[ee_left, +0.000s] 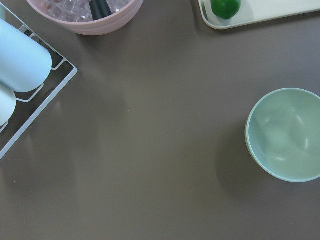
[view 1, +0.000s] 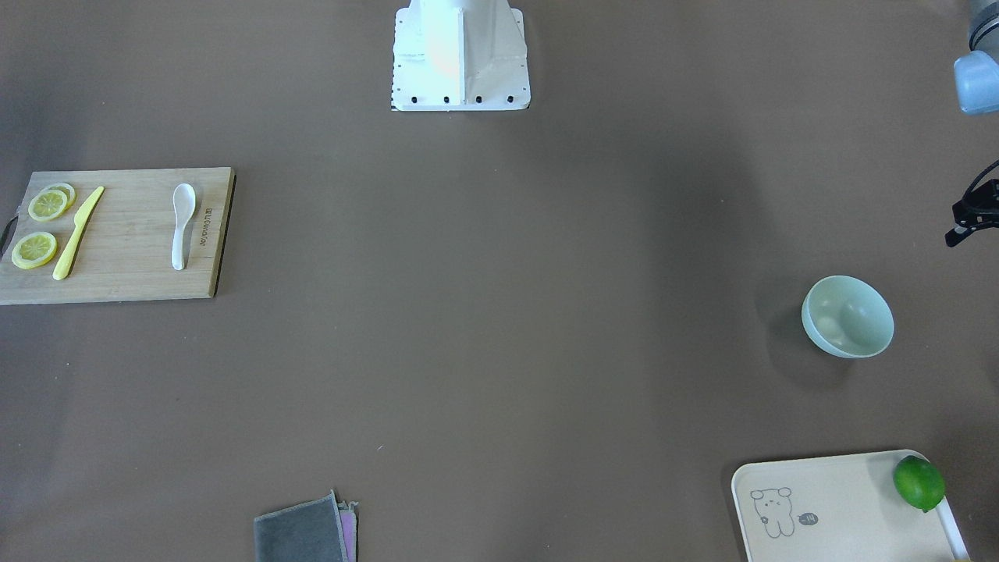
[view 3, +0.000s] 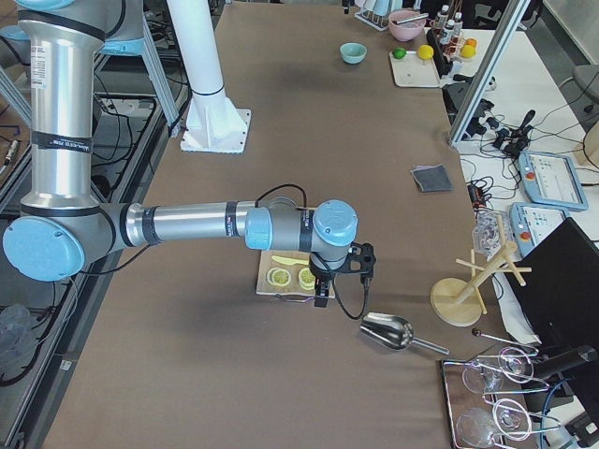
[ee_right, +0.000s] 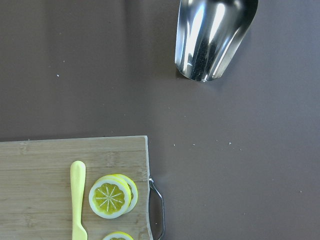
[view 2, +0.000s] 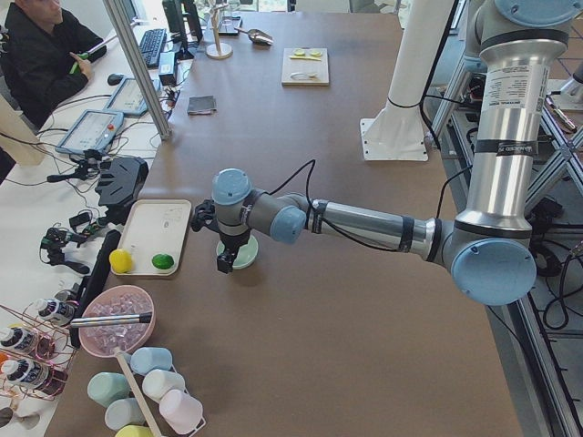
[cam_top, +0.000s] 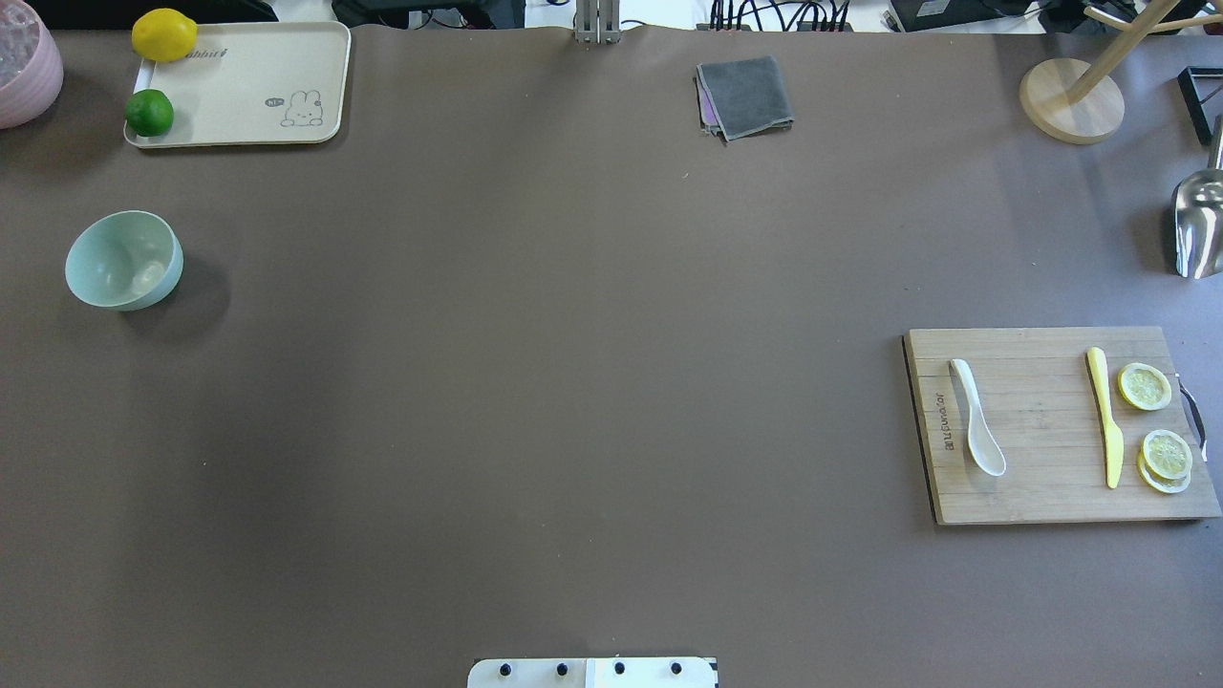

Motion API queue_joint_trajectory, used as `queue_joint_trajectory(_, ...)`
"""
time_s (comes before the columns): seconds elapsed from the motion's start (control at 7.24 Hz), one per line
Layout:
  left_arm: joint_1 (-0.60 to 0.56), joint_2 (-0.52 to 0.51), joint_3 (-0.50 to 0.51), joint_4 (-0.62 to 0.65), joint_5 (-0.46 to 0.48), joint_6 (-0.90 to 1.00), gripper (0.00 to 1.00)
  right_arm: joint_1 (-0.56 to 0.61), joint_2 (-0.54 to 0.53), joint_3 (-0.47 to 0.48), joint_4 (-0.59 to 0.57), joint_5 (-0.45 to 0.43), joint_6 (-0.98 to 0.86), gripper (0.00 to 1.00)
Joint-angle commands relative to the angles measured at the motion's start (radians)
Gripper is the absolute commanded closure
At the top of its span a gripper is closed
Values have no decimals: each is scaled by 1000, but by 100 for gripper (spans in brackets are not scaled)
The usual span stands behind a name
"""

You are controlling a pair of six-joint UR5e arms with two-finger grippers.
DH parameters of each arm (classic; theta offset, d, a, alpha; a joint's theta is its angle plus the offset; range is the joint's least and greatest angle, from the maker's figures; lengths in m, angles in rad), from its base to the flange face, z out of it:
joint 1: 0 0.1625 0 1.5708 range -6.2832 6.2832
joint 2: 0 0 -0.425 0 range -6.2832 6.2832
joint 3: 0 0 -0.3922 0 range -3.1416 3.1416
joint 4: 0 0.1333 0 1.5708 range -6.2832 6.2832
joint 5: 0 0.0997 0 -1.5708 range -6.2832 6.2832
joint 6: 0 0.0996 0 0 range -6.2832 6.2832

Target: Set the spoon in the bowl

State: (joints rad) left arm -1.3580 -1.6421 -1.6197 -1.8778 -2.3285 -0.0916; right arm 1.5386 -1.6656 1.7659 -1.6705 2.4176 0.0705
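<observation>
While my left gripper [view 2: 224, 264] hung close by the round, pale mint-green bowl [cam_top: 124, 260] near the left edge of the bench [cam_top: 573, 382], the glossy white soup spoon [cam_top: 976, 430] lay flat on the bamboo cutting board [cam_top: 1041, 487] by the right edge, my right gripper [view 3: 321, 297] hanging near that board; how far either gripper stood open, I could not tell
</observation>
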Motion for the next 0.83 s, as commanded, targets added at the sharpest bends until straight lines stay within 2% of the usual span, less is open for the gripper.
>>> queue_joint_trajectory(0.0,34,-72,224,-290,6,-170,2,2,0,1,0,-3,0,0)
queue_joint_trajectory(0.14,113,-129,313,-358,21,-335,2,3,-2,1,0,-3,0,0)
queue_joint_trajectory(0.28,170,-137,319,-398,96,-409,2,6,0,1,0,-3,0,0)
queue_joint_trajectory(0.69,195,-136,349,-411,101,-410,2,6,0,1,0,-5,0,0)
